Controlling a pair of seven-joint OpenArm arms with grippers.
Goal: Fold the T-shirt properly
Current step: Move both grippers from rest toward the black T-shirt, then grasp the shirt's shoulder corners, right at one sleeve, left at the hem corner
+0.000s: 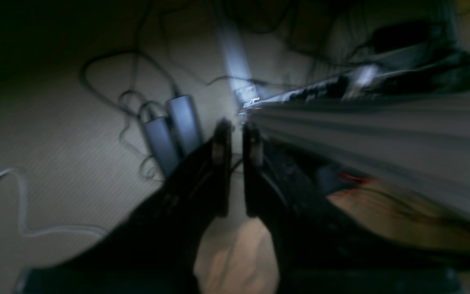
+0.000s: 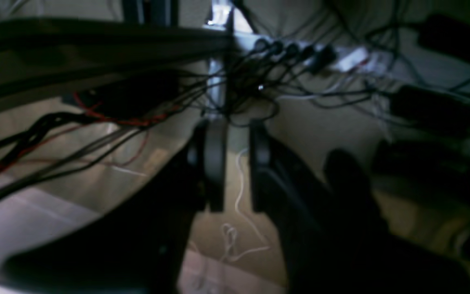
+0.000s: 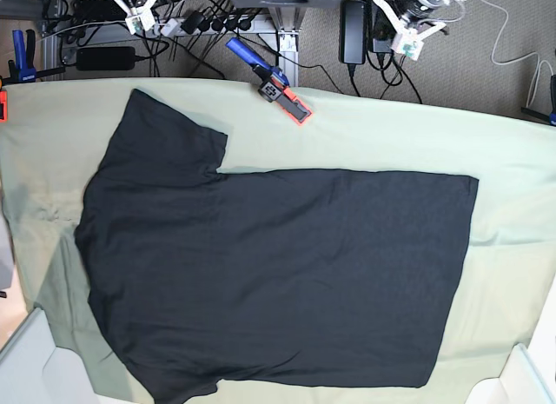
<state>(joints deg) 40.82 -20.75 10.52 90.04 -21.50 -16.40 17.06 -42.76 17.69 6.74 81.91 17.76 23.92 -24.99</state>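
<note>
T-shirt [image 3: 269,274] is lying flat, plain black side up, on pale green cloth [image 3: 504,274]. Left gripper [image 1: 235,163] and right gripper [image 2: 233,163] are hanging off-table, jaws narrowly parted, gripping nothing, over floor cables [image 2: 227,241].

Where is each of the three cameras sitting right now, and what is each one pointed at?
Base: overhead, looking down on the black T-shirt spread on the pale green cloth; both grippers visible at the top edge.
Left wrist: behind the left gripper, facing floor and cables.
Right wrist: behind the right gripper, facing cables and a power strip.
Both wrist views share the cabled floor.
</note>
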